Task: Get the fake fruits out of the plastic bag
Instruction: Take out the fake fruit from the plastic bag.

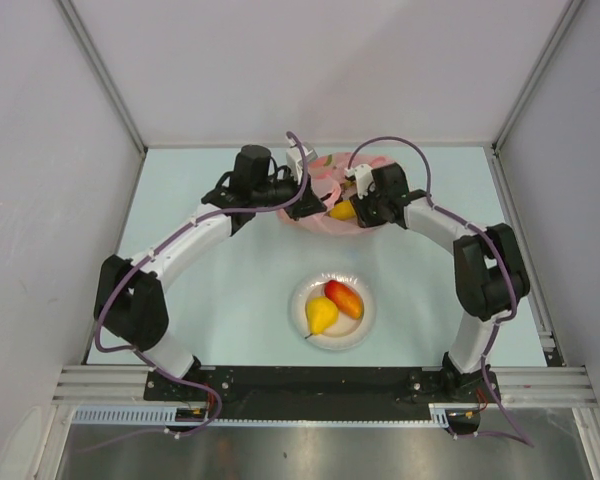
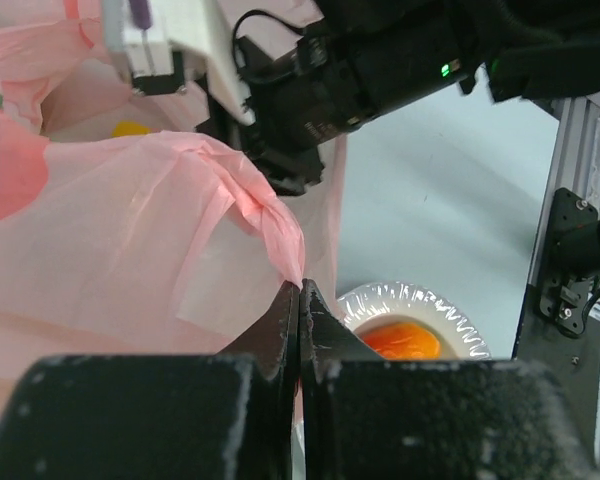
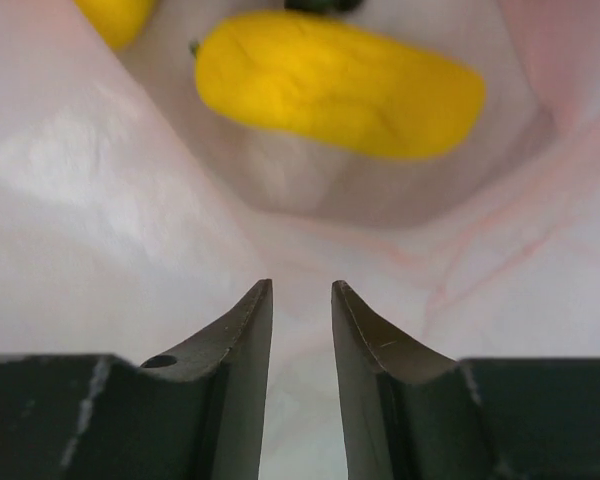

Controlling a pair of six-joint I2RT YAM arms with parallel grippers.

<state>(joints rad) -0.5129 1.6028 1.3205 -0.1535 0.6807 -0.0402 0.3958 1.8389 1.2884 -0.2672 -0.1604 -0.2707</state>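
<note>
L tool (image 2: pixel 300 292): pinching pink bag (image 2: pixel 130 260) fold.
R tool (image 3: pixel 300 300): sitting slightly spread inside bag, nr yellow mango (image 3: pixel 340 85).
White plate (image 1: pixel 298 318): holding yellow pear (image 1: pixel 320 316).

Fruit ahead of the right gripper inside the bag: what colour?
Bright yellow. The fruit shows best in the right wrist view.

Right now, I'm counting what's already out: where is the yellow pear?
In the top view the yellow pear lies on the white plate mid-table, left of the red-orange fruit, with the pink bag beyond.
</note>
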